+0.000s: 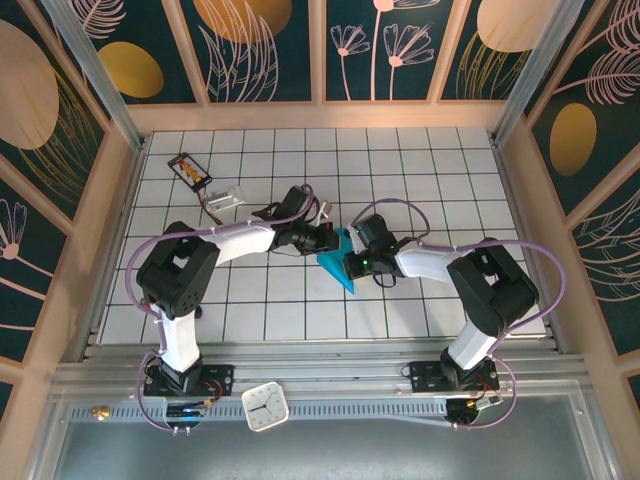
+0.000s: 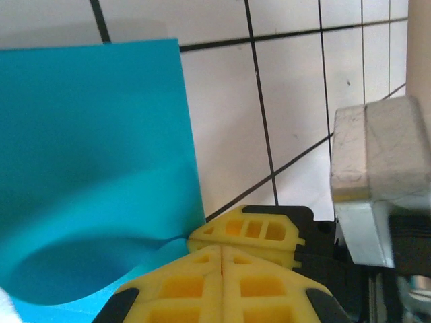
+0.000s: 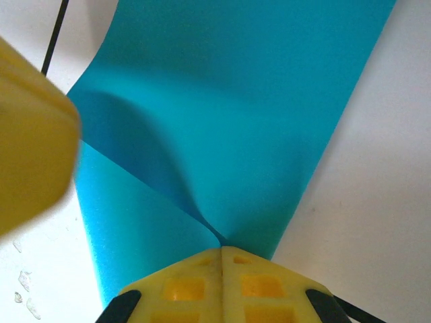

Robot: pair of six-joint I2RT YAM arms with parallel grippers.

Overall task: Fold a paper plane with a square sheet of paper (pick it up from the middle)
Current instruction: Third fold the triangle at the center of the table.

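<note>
Left gripper (image 2: 222, 250) and right gripper (image 3: 221, 250), each fully shut, only the right one pinching an edge of the blue paper (image 1: 338, 264), bowed between them mid-table (image 1: 450, 170), bare tiles all round, black card (image 1: 190, 170) well apart far-left.

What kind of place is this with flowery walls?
Probably a robot practice booth: left arm and right arm bolted at the edge of a white gridded table, flowery wall panels around it.
</note>
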